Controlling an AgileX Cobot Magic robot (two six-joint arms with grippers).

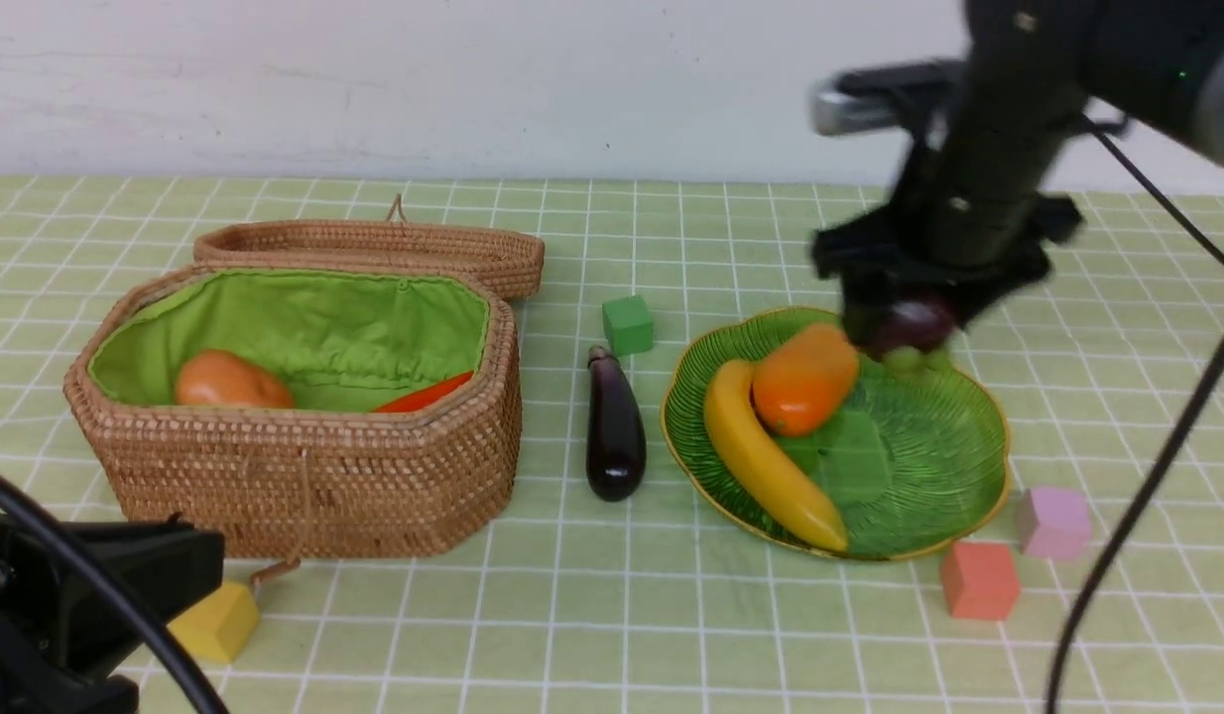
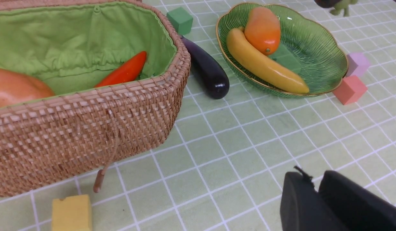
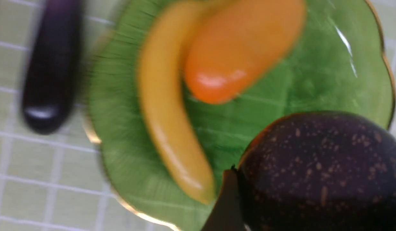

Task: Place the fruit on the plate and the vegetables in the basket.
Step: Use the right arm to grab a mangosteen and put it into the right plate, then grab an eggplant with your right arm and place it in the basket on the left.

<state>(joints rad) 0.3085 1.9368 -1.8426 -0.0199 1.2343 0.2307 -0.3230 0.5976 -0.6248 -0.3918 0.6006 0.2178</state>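
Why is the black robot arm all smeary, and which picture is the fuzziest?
Front view: the right arm and the mangosteen it carries are motion-blurred; the basket is sharp. Left wrist view: crisp all over, small glints on the eggplant. Right wrist view: fuzziest, banana and plate smeared, white glare on the plate; only the mangosteen looks clear.
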